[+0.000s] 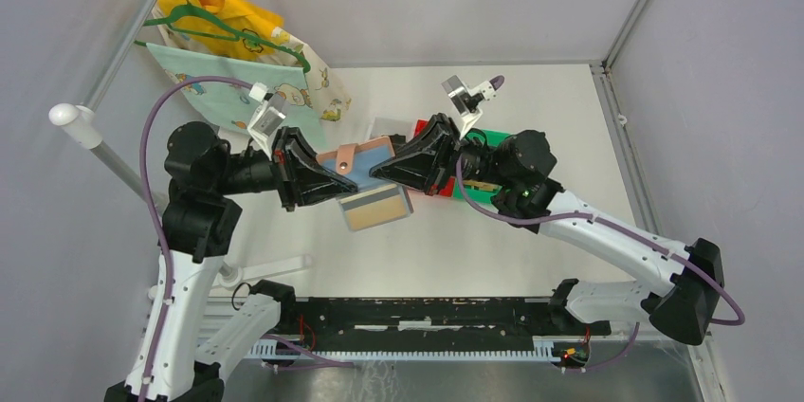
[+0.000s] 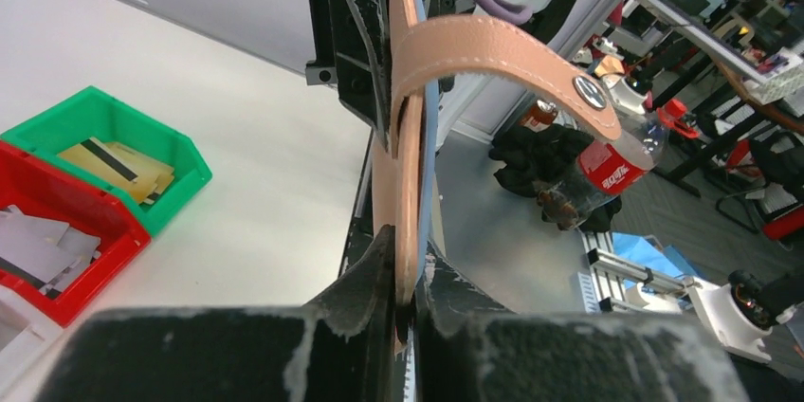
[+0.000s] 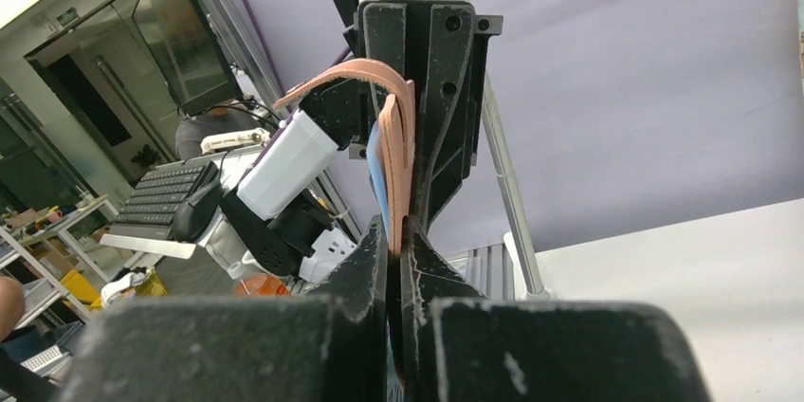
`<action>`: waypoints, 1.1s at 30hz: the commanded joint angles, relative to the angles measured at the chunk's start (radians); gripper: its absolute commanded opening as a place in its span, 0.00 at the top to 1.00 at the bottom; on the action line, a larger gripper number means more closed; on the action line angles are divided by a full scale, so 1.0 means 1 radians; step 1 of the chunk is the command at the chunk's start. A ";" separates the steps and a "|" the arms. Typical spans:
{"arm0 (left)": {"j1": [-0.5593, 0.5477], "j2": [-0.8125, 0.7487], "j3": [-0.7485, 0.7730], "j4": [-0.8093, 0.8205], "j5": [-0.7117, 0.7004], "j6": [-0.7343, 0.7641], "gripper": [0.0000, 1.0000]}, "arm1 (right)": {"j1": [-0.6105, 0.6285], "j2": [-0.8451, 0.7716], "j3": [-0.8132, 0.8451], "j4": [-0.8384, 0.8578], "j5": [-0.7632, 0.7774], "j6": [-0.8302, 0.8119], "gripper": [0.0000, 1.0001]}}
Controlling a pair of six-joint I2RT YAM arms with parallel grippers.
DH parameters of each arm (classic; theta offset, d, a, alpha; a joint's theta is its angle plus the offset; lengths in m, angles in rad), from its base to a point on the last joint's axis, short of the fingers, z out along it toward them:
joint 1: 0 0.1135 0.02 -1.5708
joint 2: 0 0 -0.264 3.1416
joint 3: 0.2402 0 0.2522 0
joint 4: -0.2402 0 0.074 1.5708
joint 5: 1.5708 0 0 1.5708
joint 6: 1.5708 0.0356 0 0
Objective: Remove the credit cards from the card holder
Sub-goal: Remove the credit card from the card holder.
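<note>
While pinched at both ends, the card holder [image 1: 370,152] runs left to right.

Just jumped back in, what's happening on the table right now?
Both arms hold the pinkish-tan leather folding card holder in the air between them: the left hand is shut on one edge, the right hand on the opposite edge. A clear pocket holding a tan card hangs below it. Yellowish striped cards lie in the green plastic bin.
</note>
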 commanded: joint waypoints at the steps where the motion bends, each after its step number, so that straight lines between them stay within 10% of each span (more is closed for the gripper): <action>1: -0.001 -0.008 0.031 0.132 0.016 -0.124 0.81 | 0.007 -0.028 -0.014 0.060 -0.011 0.008 0.99; 6: -0.001 -0.016 0.014 0.183 0.019 -0.165 0.63 | 0.007 -0.029 -0.013 0.063 -0.010 0.008 1.00; 14: -0.001 -0.015 0.001 0.139 0.003 -0.111 0.84 | 0.009 -0.037 -0.025 0.074 -0.005 0.016 1.00; 23: -0.001 -0.030 -0.029 0.081 -0.015 -0.090 0.62 | 0.009 -0.035 -0.018 0.073 0.005 0.027 1.00; 33: -0.001 0.008 0.001 0.123 0.029 -0.124 0.98 | 0.013 -0.037 -0.034 0.082 0.019 0.074 0.94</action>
